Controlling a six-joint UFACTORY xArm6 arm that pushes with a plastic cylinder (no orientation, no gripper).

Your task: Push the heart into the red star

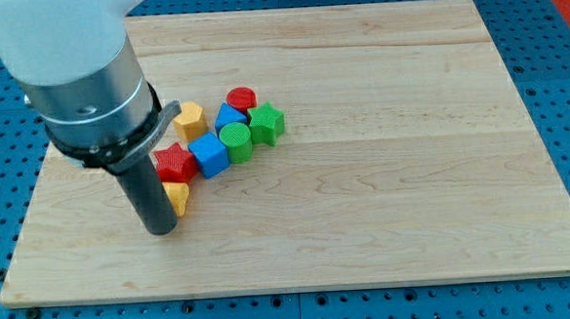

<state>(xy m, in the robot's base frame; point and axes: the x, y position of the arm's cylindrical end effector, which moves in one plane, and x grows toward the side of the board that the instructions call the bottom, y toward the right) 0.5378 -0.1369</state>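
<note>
My tip (161, 228) sits down on the board (384, 174), gripping nothing, touching the yellow heart (177, 196) on the heart's left. Just above the heart: one red star (175, 162). Beyond the heart: blue cube (208, 154), green cylinder (235, 140), yellow block (189, 117), another blue block (228, 117), green star (266, 122), red cylinder (242, 98).

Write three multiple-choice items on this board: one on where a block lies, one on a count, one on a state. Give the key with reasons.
1. Where is the yellow heart relative to the red star?
A. toward the view's bottom
B. toward the view's top
C. far off at the view's right

2. How many green blocks show?
A. one
B. two
C. three

3. My tip is:
A. beside the yellow heart, at its left
B. among the green blocks
C. off the board

Key: 1 A, the heart sits just under the star. 2 B, a green cylinder and a green star. 3 A, the rod ends against the heart's left side.
</note>
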